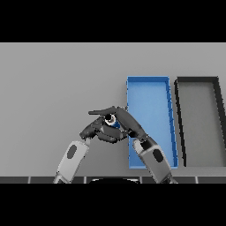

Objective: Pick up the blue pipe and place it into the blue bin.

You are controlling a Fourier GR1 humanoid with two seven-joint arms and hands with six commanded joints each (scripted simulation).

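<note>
the blue pipe [114, 124] shows only as a small blue patch with a dark round end, lifted off the table [53, 88] and caught between the two hands just left of the blue bin's left wall, toward the table's near edge. the right hand [126, 121] reaches across from the right with its fingers laid over the pipe and curled round it; one finger points straight out to the left. the left hand [95, 131] sits just beside and below it, fingers bent under the same spot, but whether it truly grips or only rests there cannot be told. so little of the pipe shows that its long axis cannot be read.

the blue bin [169, 114] lies immediately right of the pipe, long side running away from the near edge, and looks empty. a black bin [179, 114] stands just beside it on the right, grey inside, also holding nothing.

judging from this, the pipe is already in hand, and the coming move is a short carry rightward over the blue wall, which the right hand is better placed to make.
</note>
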